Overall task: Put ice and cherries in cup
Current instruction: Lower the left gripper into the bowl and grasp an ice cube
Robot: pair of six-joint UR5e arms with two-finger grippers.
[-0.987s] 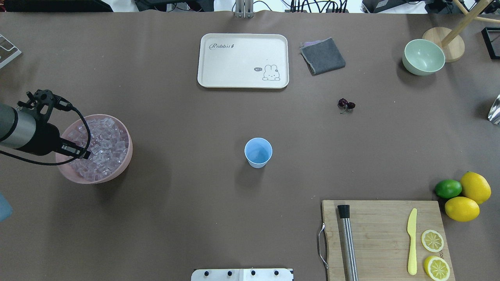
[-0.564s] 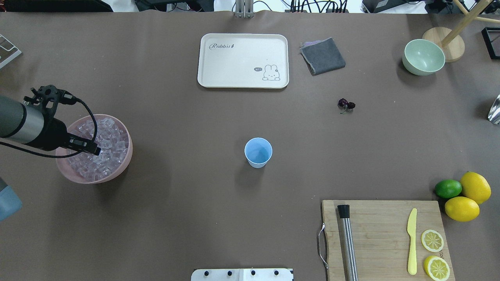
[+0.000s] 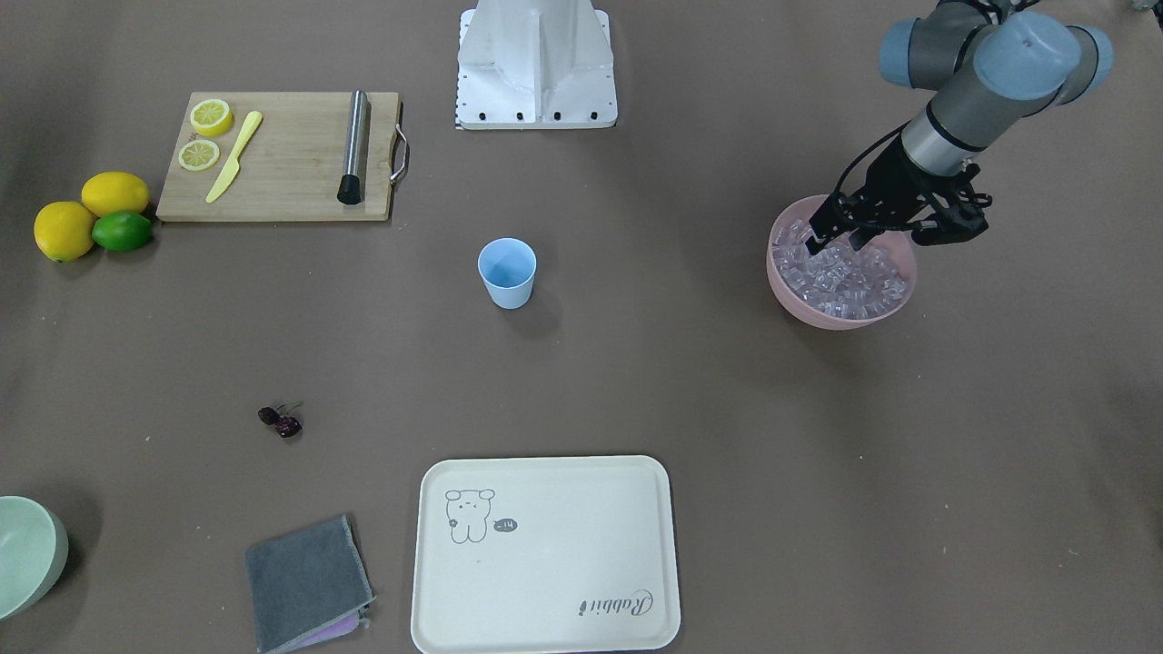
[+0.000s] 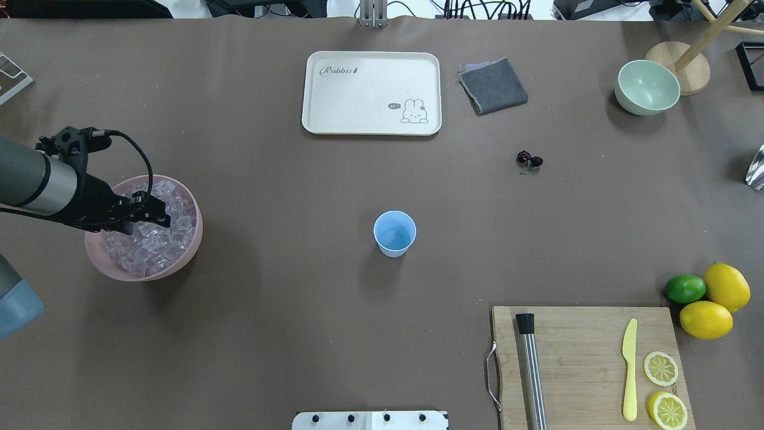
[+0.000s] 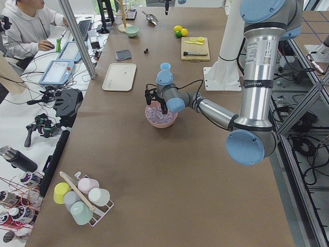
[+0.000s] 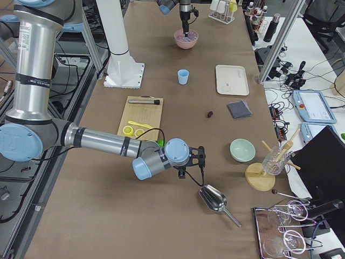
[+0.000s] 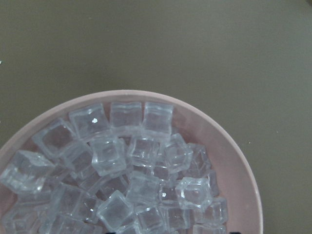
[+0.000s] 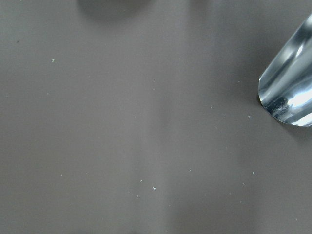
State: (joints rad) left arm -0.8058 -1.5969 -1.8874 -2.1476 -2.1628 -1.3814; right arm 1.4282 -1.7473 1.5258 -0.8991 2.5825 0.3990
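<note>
A brown-covered table [image 4: 239,334] stands beside a cluttered white desk [image 5: 13,128].

We log the left arm [image 4: 27,179] and right arm [image 6: 102,141] as silver tubes with pale blue joint caps and black bands. A black cable [image 4: 142,155] loops over the left wrist to the black two-fingered left claw [image 3: 836,242]. The white pedestal [image 3: 536,54] carries dark bolts [image 3: 520,116] along its foot.
</note>
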